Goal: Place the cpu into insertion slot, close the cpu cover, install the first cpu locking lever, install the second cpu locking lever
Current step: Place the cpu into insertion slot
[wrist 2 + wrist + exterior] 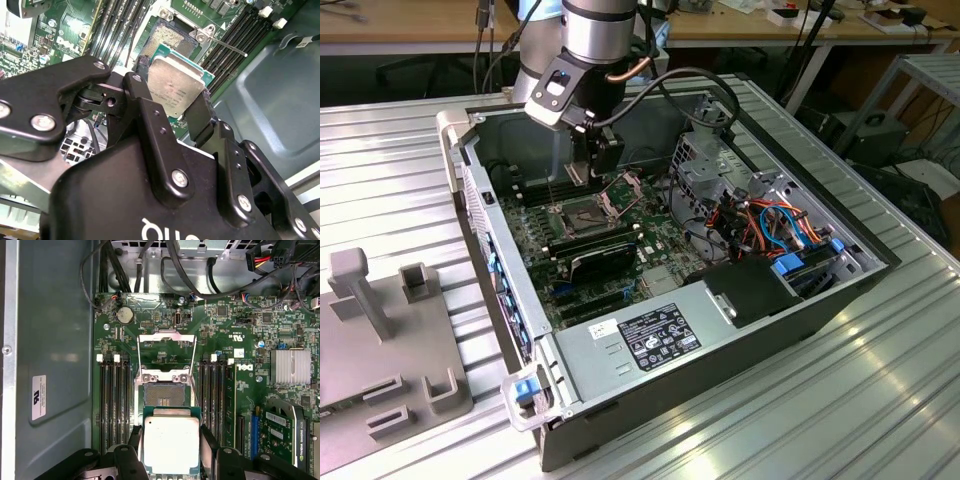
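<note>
My gripper (pixel 170 447) is shut on the cpu (pixel 170 442), a square chip with a silvery top and a green rim, gripped by two opposite edges between black fingers (pixel 207 440). In both wrist views the cpu (pixel 175 87) hangs a little above and just short of the insertion slot (pixel 164 394), whose dark pinned centre (pixel 170 40) is bare. The cpu cover (pixel 166 352) stands swung open beyond the slot. Thin locking levers (pixel 195 372) run along the slot's sides, and one lever (pixel 225 46) sticks out free. In the exterior view the gripper (pixel 600 165) hovers inside the case above the slot (pixel 578 215).
Black memory slots (pixel 112 405) flank the slot on both sides. A graphics card (pixel 282 432) and a finned heatsink (pixel 290 365) lie to one side. Cables (pixel 770 225) and a grey power supply (pixel 650 335) fill the case's near end. A grey fixture (pixel 380 340) sits on the table.
</note>
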Tool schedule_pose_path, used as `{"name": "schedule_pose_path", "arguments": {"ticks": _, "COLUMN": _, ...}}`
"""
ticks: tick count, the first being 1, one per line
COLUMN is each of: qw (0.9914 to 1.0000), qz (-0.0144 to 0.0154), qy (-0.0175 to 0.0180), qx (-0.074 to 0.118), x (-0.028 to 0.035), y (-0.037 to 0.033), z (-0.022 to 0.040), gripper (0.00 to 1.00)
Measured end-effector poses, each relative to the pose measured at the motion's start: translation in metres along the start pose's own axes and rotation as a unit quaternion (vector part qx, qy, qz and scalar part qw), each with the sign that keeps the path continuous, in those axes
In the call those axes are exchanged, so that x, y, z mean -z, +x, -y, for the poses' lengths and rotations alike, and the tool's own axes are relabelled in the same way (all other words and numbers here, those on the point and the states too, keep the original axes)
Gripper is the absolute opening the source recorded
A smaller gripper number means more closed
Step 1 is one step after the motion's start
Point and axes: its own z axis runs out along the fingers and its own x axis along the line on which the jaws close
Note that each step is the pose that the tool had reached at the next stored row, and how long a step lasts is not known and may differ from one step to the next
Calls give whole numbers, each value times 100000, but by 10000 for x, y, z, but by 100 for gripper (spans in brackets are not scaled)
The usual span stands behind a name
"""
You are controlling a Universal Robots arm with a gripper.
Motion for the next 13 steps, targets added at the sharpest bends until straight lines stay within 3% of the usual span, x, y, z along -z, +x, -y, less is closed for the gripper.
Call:
{"name": "schedule_pose_path", "arguments": {"ticks": 7, "qw": 100000, "qz": -9, "qy": -4, "qx": 2, "x": -21, "y": 1, "z": 1, "gripper": 55}}
{"name": "schedule_pose_path", "arguments": {"ticks": 13, "qw": 100000, "qz": -4, "qy": 3, "qx": -1, "x": -94, "y": 2, "z": 4, "gripper": 55}}
